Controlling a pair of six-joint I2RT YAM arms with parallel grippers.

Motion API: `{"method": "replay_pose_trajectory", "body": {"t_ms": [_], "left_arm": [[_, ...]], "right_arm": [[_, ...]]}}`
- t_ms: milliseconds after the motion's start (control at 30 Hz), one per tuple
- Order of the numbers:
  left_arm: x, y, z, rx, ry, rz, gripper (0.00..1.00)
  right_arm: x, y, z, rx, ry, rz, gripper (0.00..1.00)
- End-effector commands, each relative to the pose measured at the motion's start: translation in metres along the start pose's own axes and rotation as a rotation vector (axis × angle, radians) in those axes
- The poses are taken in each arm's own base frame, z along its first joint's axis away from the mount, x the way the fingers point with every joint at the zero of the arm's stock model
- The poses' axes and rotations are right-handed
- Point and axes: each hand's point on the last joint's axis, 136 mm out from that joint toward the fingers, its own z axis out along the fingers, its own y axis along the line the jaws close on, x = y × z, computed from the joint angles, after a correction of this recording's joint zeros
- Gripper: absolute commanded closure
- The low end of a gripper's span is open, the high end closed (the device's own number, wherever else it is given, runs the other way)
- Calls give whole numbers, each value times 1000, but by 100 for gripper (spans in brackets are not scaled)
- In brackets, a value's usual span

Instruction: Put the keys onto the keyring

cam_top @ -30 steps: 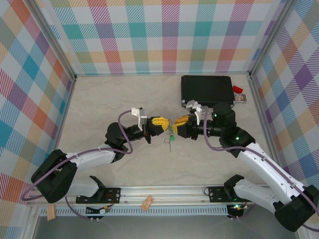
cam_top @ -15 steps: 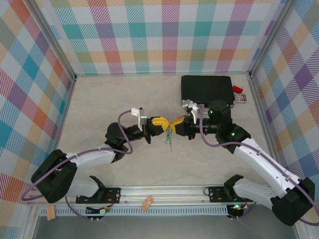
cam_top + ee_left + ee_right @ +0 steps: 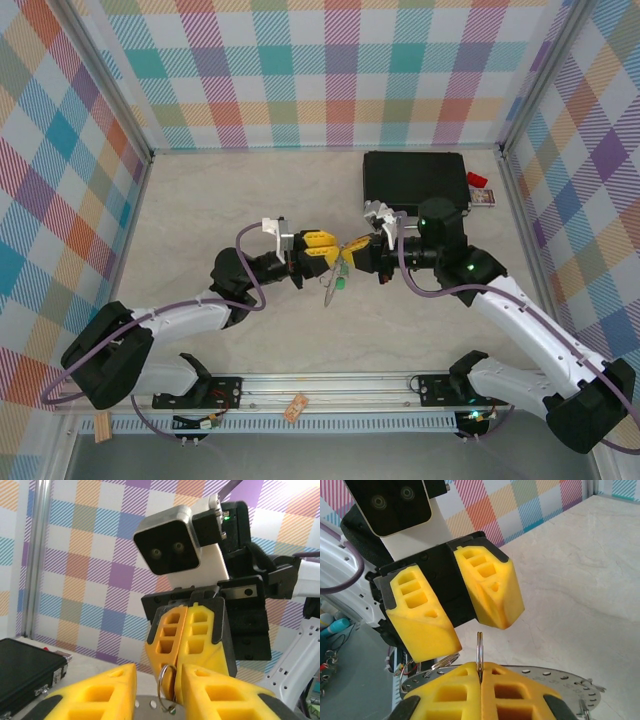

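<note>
overhead view looks down on table (image 3: 200, 200); wrist views face each other closely.

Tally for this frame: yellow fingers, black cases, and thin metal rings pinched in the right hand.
Yellow fingers: 4
Black case: 1
Thin metal ring pinched in right hand: 1
Total: 6

The table (image 3: 200, 210) has a pale beige top with a marble-like pattern. At its far right lies a flat black case (image 3: 415, 178), closed. Just beside the right side of the case, close to the right wall, lies a small red thing (image 3: 477, 181). Along the near edge runs a metal rail (image 3: 330, 385).
</note>
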Motion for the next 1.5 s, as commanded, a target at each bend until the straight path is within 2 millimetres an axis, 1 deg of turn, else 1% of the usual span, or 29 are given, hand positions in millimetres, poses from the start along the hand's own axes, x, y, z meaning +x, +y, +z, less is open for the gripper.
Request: {"method": "replay_pose_trajectory", "body": {"t_ms": [0,133,200,333,533,700,967,1233,1467], "left_arm": [[-5,-2,-6,-26,-9,35,68],[0,-2,-12,-45,39,47,66],[5,-2,-14,-58,73,54,66],[13,0,-18,-77,129,80,66],[25,1,-20,-75,203,102,67],[31,2,-21,-76,226,116,68],[35,-3,-21,-43,249,144,72],[43,-8,-21,5,296,158,74],[50,-4,-19,1,322,150,76]], "right_arm": [[-9,7,-8,15,8,-72,100],[-2,3,-9,40,70,-79,100],[2,0,-10,52,108,-113,100],[5,0,-11,51,167,-141,100],[12,-6,-13,80,284,-185,100],[25,-8,-6,112,395,-284,100],[38,-11,6,115,508,-342,100],[36,-8,14,87,524,-345,100],[40,-6,18,68,543,-353,100]]}}
